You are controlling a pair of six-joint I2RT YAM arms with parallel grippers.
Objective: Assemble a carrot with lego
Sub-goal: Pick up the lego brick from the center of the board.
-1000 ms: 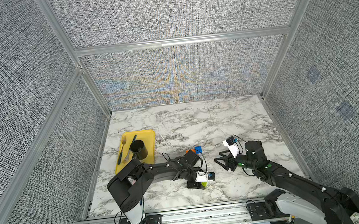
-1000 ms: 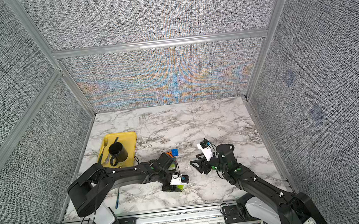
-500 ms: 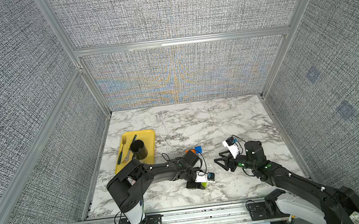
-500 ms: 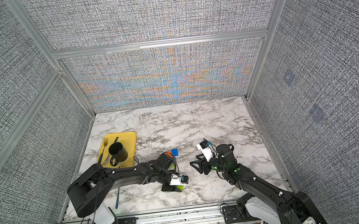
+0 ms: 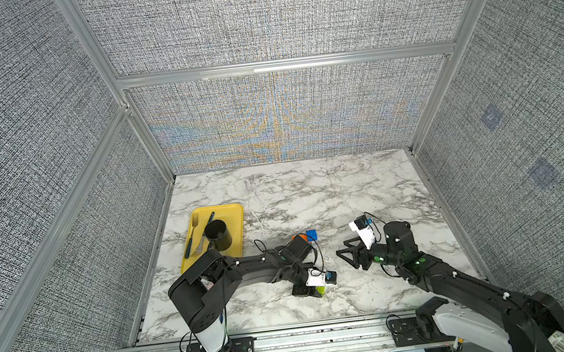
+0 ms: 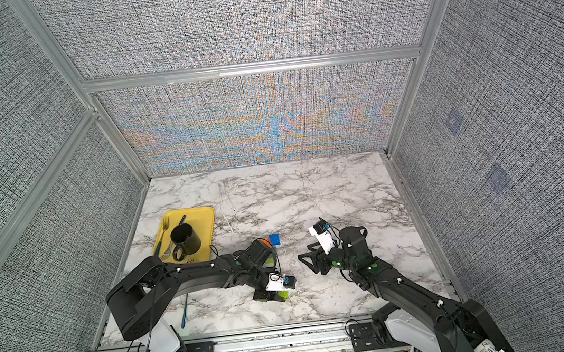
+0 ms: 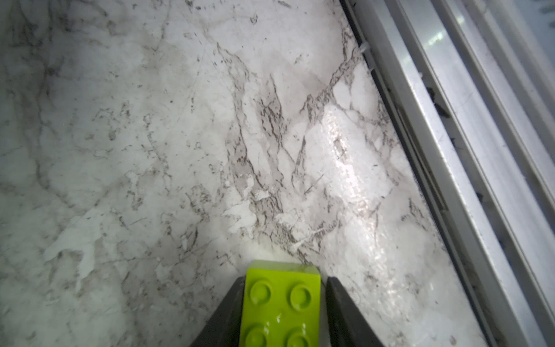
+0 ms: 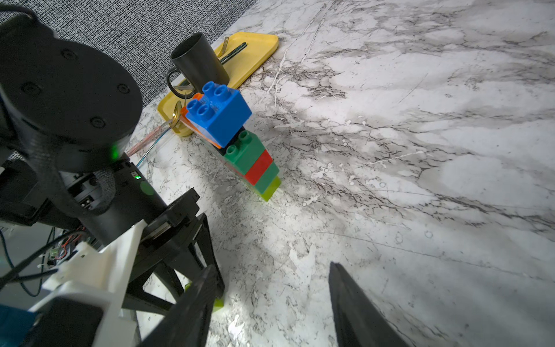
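- Left gripper point(image 7: 283, 279) down at the table, lime brick point(image 7: 280, 303) sitting between its 2 jaws, studs facing the wrist camera; 1 jaw against the brick, a sliver of gap at the other, so cannot tell whether properly clamped.
- Right gripper point(image 8: 271, 266) hovering with jaws apart, nothing between them.
- Carrot point(image 8: 240, 141) standing ahead of the right gripper, beyond the left arm's wrist: lime foot, green, red, green, orange, blue on top point(image 5: 312, 235).
- Risk 1: a half-seated grip; lifting now could let the brick twist or drop out.
- Risk 2: tall, narrow stack on a small lime foot; pressing the brick onto the blue off-centre, with nothing bracing it, could topple it.
- Risk 3: left wrist passing close beside the stack; a careless swing could knock it.
- Glossy marble-patterned table point(image 8: 420, 150), probably slippery under plastic; aluminium rail point(image 7: 450, 150) near the left gripper.
- Grey woven walls point(image 5: 256, 24) all round; yellow tray point(image 8: 258, 51) with black mug point(image 8: 198, 60) and cutlery behind the carrot.
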